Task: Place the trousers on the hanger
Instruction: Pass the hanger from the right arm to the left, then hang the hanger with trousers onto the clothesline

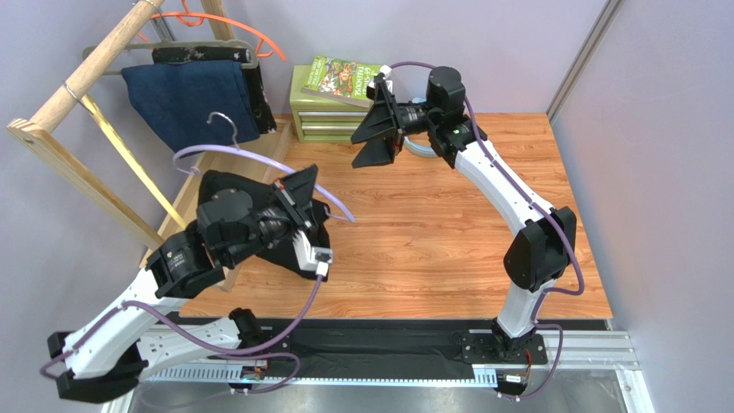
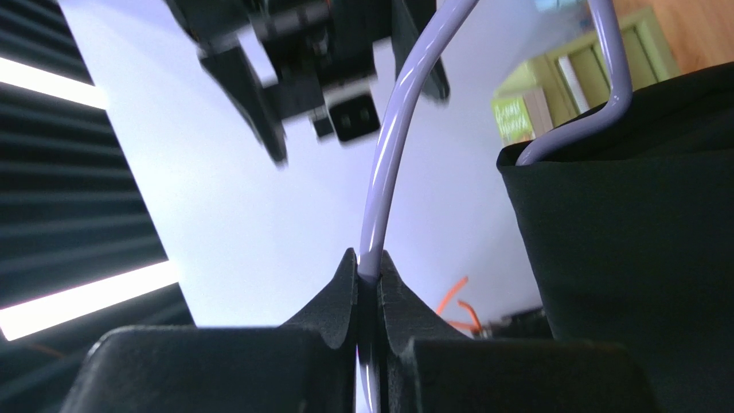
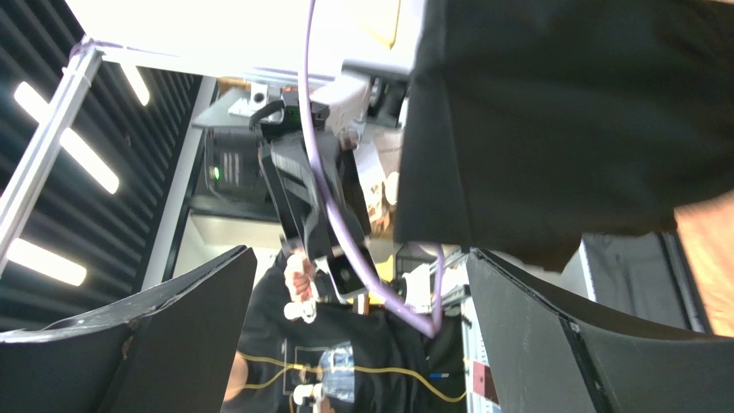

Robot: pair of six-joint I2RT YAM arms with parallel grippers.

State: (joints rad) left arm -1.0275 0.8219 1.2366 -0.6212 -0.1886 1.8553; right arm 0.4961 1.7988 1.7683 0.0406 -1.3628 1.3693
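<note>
Left wrist view puts the left gripper (image 2: pixel 369 268) nearest, clamped tight on the thin rod of the lavender hanger (image 2: pixel 389 163) — the black trousers (image 2: pixel 620 258) drape over the hanger's other arm, just to the right. Farther out, the right gripper (image 1: pixel 372 133) hovers above the wooden table (image 1: pixel 448 232), spread wide, holding nothing. Beyond, a navy garment (image 1: pixel 189 99) hangs on the wooden rack (image 1: pixel 95 60).

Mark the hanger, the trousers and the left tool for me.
hanger (image 2: pixel 384 172): left wrist view, on the curved arm above the tool's tips.
trousers (image 2: pixel 620 258): left wrist view, middle of the black cloth at right.
left tool (image 2: pixel 369 274): left wrist view, where its tips pinch the hanger.
</note>
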